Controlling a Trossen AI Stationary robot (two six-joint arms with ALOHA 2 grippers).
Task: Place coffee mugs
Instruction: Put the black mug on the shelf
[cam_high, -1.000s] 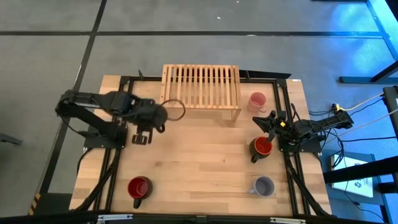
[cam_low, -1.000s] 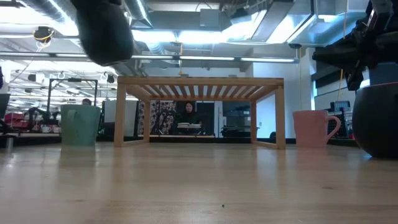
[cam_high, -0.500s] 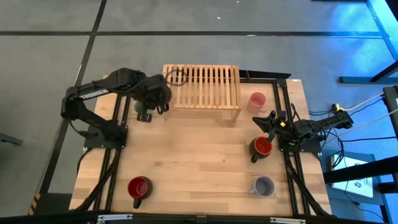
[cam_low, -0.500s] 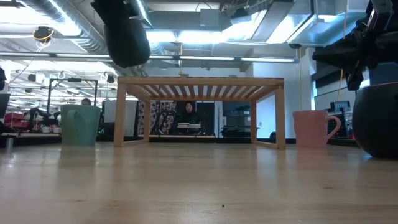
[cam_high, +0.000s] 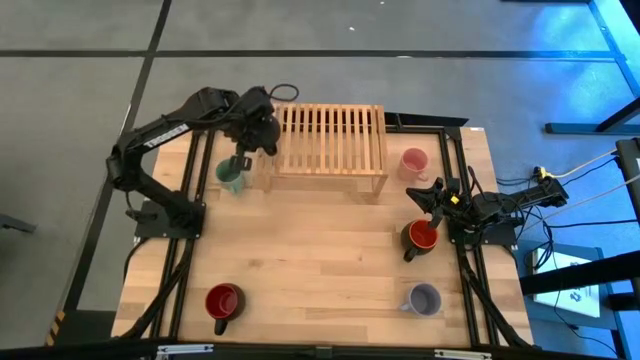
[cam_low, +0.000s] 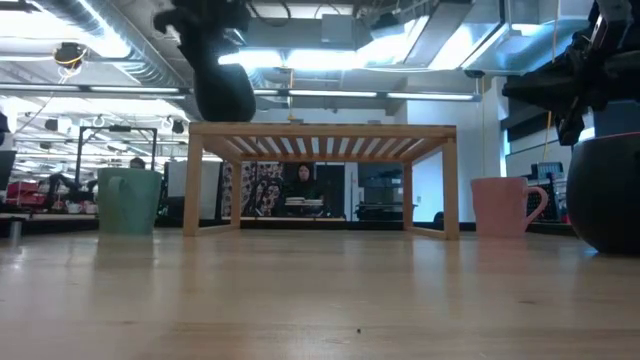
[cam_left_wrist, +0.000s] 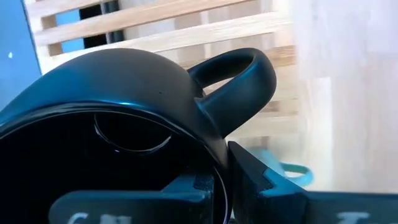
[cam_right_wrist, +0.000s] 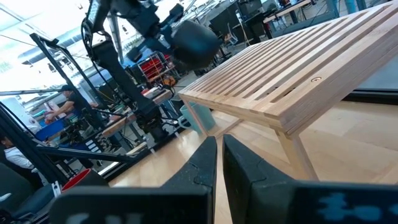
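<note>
Left gripper is clamped on the black mug, with one finger inside the mug and the other outside its wall, and it holds the mug in the air at the near-left corner of the wooden rack. Just beside this gripper, lower and on the surface, stands the green mug. The step in hand seems to be carrying the black mug to the rack; it is not yet set down. For the next move the arm probably must bring the mug fully over the slats, lower it until it rests flat, and only then open the fingers, because a mug put on the edge could tip. The right gripper waits well apart at the other side, fingers together and holding nothing, with the orange-red mug close by it, the pink mug beyond, the lavender-grey mug nearer the front edge, and the dark red mug far across.
</note>
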